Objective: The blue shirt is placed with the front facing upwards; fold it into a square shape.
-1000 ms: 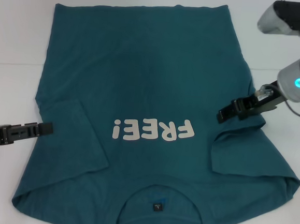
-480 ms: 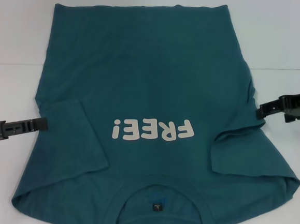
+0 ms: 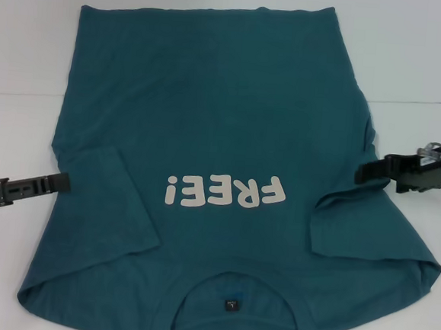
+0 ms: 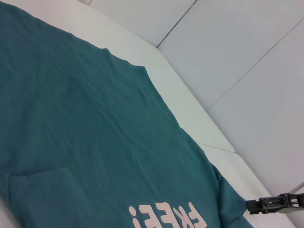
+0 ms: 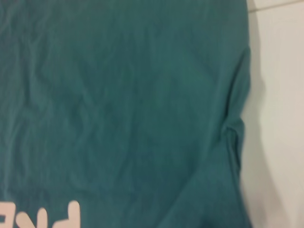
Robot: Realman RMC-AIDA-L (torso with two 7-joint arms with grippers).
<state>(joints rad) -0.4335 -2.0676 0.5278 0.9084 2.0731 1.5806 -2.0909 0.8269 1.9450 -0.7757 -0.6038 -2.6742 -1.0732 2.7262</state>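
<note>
In the head view, the blue shirt (image 3: 227,173) is seen spread flat on the white worktop (image 3: 31,43) with its front turned up; the collar (image 3: 236,308) lies at the near edge and the hem at the far edge, so the white "FREE!" lettering (image 3: 226,191) is read upside down. Both short sleeves are folded inward onto the body of the shirt. The left gripper (image 3: 62,182) is held well above the shirt's left edge, beside the folded left sleeve, with its tip over the cloth — whether the jaws are released or clenched cannot be told. The right gripper (image 3: 363,172) is held at the shirt's right edge, near the folded right sleeve; the state of its jaws cannot be told either, and no cloth is seen lifted by it. In the left wrist view, the shirt (image 4: 85,123) is shown lying smooth on the worktop (image 4: 185,99), part of the lettering (image 4: 166,218) is visible, and the right gripper (image 4: 251,205) appears farther off at the shirt's edge. In the right wrist view, the picture is filled mostly by the shirt (image 5: 118,95), with light wrinkles, a bit of lettering (image 5: 42,213) and a strip of the worktop (image 5: 280,118) beside the cloth's edge.
</note>
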